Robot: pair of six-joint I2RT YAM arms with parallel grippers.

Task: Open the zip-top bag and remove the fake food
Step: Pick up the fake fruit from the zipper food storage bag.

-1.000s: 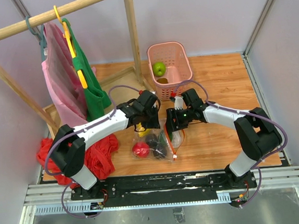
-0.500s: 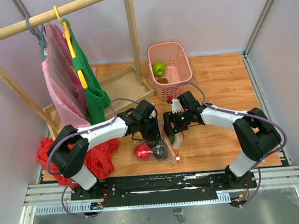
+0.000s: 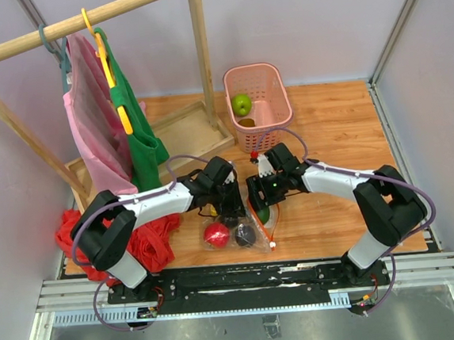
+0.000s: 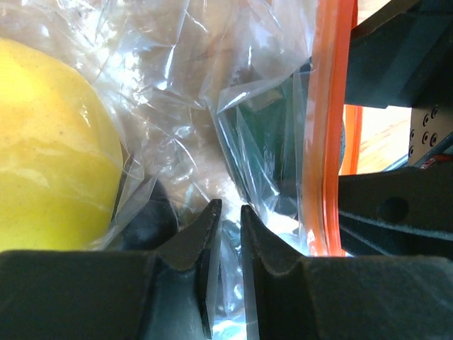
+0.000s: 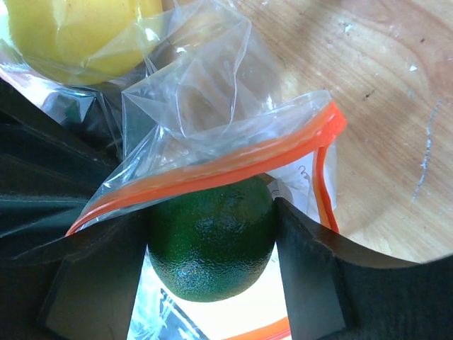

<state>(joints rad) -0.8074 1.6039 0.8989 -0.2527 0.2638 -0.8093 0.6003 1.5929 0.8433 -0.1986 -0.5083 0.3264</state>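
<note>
The clear zip-top bag (image 3: 248, 230) lies on the wooden table between my two arms, its orange zip strip (image 5: 212, 173) running across the right wrist view. Inside it are fake food pieces: a red one (image 3: 216, 234), a dark purple one (image 3: 244, 234) and a yellow one (image 4: 49, 142). My left gripper (image 4: 228, 207) is pinched shut on a fold of the bag's film beside the yellow piece. At the bag's mouth my right gripper (image 5: 211, 212) is shut on a dark green piece (image 5: 212, 248), a finger against each side, just under the zip strip.
A pink basket (image 3: 271, 79) at the back holds a green apple (image 3: 241, 103). A wooden clothes rack (image 3: 201, 53) with pink and green garments stands at the back left. A red cloth heap (image 3: 150, 240) lies by the left arm's base.
Both grippers have moved toward the near edge over the bag. The bag and its pieces shifted slightly nearer. The right jaws widened, then narrowed round the green piece.
</note>
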